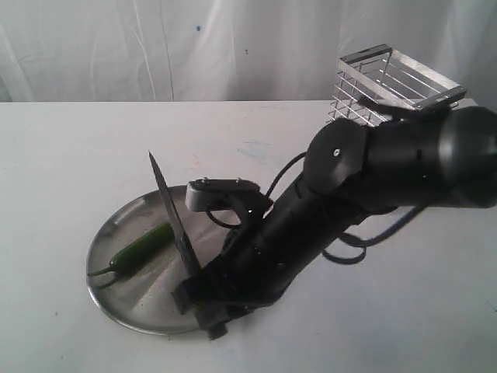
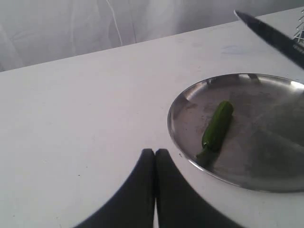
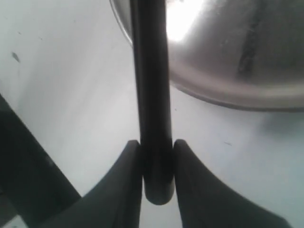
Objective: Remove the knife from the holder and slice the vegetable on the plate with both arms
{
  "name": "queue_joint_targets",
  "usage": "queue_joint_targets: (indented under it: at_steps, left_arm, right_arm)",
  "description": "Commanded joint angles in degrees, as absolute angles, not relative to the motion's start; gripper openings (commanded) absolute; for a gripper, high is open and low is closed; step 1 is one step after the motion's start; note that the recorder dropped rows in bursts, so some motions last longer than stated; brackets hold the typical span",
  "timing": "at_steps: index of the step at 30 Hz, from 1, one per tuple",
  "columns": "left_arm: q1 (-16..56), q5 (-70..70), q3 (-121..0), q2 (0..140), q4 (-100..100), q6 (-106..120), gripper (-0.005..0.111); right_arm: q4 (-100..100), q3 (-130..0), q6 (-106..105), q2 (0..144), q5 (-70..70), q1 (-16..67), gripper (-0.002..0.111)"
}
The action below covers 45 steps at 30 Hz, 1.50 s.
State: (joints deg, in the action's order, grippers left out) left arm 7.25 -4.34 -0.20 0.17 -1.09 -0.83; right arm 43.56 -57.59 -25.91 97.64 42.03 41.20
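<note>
- Nearest to the outside camera, your right claw [image 1: 198, 294] was clamped on the black handle of the knife [image 1: 175, 221], at the near rim of the plate [image 1: 140, 303]. The wrist view showed the handle squeezed between both fingers [image 3: 128, 180].
- The blade stood steeply over the plate with its tip up. As far as I could judge, it was not touching the pepper [image 1: 144, 246].
- The pepper lay flat on the plate just beside the blade, with its stem toward the rim and its flat cut end toward the middle.
- Your left claw [image 2: 155, 159] was pressed together with nothing in it. It hung over the bare table [image 2: 71, 118] well away from the plate, out of the outside camera's view.
- I think the pepper was light, smooth and round, so it could roll or slide on the shiny steel under the blade.
- You would do well to open the left claw and take the pepper near the stem end. Grip it gently, because the flesh is soft and can be crushed.
- The knife looked stiff but slim, so the thin handle might turn between the fingers when the blade pressed down.
- The plate itself might also slip on the smooth table.
- Farthest away, the wire basket [image 1: 392, 81] stood at the back of the table behind the right arm, well apart from the plate, and the knife was already out of it.
</note>
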Motion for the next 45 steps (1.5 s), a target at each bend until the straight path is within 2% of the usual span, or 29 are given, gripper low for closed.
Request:
queue_joint_targets:
  at_steps: [1, 8, 18, 21, 25, 28, 32, 35, 42, 45]
  left_arm:
    - [7.5, -4.3, 0.0, 0.0, -1.0, -1.2, 0.000]
    - [7.5, -4.3, 0.0, 0.0, -1.0, -1.2, 0.000]
    - [7.5, -2.8, 0.0, 0.0, -0.7, -1.8, 0.000]
    - [7.5, 13.0, 0.0, 0.0, 0.0, -11.8, 0.000]
    - [7.5, 45.3, 0.0, 0.0, 0.0, -19.1, 0.000]
    - [7.5, 52.5, 0.0, 0.0, -1.2, -20.2, 0.000]
    - [7.5, 44.4, -1.1, 0.0, -10.5, -21.4, 0.000]
    - [7.5, 29.8, -1.5, 0.0, -15.5, -23.4, 0.000]
    - [7.5, -0.5, -1.5, 0.0, -15.0, -44.6, 0.000]
    - [7.5, 0.6, -0.1, 0.0, -13.7, -45.7, 0.000]
  right_arm:
    - [26.1, -58.2, -21.4, 90.6, 44.3, 41.3, 0.000]
    - [1.9, -66.3, -11.4, 87.6, 64.9, 41.3, 0.000]
    - [5.8, -67.5, -10.9, 87.6, 64.1, 41.3, 0.000]
    - [5.8, -67.5, -11.4, 87.6, 62.8, 41.3, 0.000]
    - [5.8, -67.5, -11.4, 87.6, 62.2, 41.3, 0.000]
    - [5.6, -67.2, -11.4, 87.6, 60.9, 41.3, 0.000]
    - [5.6, -67.2, -11.6, 87.6, 58.2, 41.3, 0.000]
    - [5.5, -67.2, -11.6, 87.6, 56.9, 41.3, 0.000]
    - [5.7, -67.2, -13.4, 87.6, 56.6, 41.2, 0.000]
    - [5.8, -67.2, -14.3, 88.8, 56.8, 40.9, 0.000]
